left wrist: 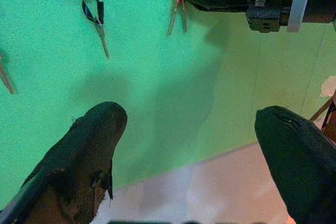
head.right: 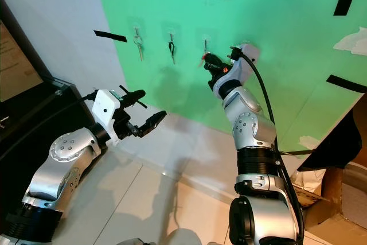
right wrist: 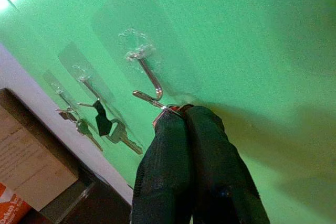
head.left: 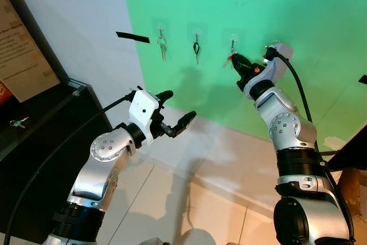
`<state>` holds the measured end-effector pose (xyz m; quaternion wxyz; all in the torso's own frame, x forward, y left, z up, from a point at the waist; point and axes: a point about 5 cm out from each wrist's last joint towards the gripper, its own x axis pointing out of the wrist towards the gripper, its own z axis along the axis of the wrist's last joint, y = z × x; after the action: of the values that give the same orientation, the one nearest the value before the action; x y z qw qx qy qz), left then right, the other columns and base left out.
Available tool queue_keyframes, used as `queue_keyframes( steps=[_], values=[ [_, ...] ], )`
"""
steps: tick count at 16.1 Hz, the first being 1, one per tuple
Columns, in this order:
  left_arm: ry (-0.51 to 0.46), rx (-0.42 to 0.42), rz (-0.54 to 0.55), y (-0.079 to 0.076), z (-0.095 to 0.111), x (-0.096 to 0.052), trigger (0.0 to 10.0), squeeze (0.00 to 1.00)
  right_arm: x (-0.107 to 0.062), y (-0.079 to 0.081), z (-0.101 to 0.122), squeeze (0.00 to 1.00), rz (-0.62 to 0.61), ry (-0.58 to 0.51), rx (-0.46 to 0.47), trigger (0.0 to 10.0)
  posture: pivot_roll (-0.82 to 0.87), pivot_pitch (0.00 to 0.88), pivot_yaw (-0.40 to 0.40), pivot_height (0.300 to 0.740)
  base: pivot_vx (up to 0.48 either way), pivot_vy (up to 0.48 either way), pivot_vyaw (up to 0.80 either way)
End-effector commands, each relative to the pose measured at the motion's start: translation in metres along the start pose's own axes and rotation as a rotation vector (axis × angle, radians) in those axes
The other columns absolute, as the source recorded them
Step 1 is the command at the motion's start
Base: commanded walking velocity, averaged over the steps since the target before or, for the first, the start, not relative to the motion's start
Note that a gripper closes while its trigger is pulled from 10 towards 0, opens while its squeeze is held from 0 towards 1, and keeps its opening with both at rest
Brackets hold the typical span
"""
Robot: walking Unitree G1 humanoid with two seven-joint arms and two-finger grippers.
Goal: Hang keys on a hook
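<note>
two black fingers of the left gripper [head.left: 175, 112] are spread wide apart with nothing between them, held out in the air well short of the green wall panel [head.left: 321, 38] and lower than its row of hooks. nearer the head camera come the white wrist block and the silver left arm, rising beside a dark cabinet [head.left: 40, 124] that stands off the panel's left edge.

up at the panel, the right gripper [head.left: 239, 63] has its fingers pressed together on the ring of a set of keys with a red tag [left wrist: 179, 4], its tips just at the third hook [right wrist: 149, 80]. in the right wrist view the ring lies right at the hook's upturned tip, touching or nearly so; i cannot tell whether it is over the hook. the keys dangle against the panel just below that hook. the right arm reaches up from the lower right to the panel.

2 more hooks sit on the panel to the left of that one: the next holds a key with a black fob [head.left: 196, 48], the farthest a silver key bunch [head.left: 162, 47]. black tape strips [head.left: 132, 37] mark the panel's left edge. a small key with a green tag [head.left: 19, 122] lies on the cabinet top, beside a leaning cardboard sign [head.left: 20, 55].
</note>
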<state>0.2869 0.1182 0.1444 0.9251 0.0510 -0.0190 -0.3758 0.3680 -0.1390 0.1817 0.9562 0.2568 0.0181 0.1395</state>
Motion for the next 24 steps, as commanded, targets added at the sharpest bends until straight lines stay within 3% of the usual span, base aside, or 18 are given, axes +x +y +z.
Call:
queue_keyframes(
  steps=[1,13,24],
  values=[
    [-0.001,0.013,-0.013,0.001,0.004,0.001,10.0,0.0,-0.002,0.002,0.004,0.0,0.005,-0.021,0.011,10.0,-0.13,0.0,0.072,0.74,0.0,0.0,0.0],
    [0.002,0.018,-0.023,0.0,0.004,0.001,10.0,0.0,-0.003,0.02,0.006,0.0,0.142,-0.023,0.021,10.0,-0.12,0.0,0.071,0.74,0.0,0.0,0.0],
    [0.003,0.019,-0.015,0.001,0.003,-0.001,10.0,0.0,0.005,0.023,0.005,0.0,0.145,-0.018,0.071,10.0,-0.11,0.0,0.064,0.74,0.0,0.0,0.0]
  ],
)
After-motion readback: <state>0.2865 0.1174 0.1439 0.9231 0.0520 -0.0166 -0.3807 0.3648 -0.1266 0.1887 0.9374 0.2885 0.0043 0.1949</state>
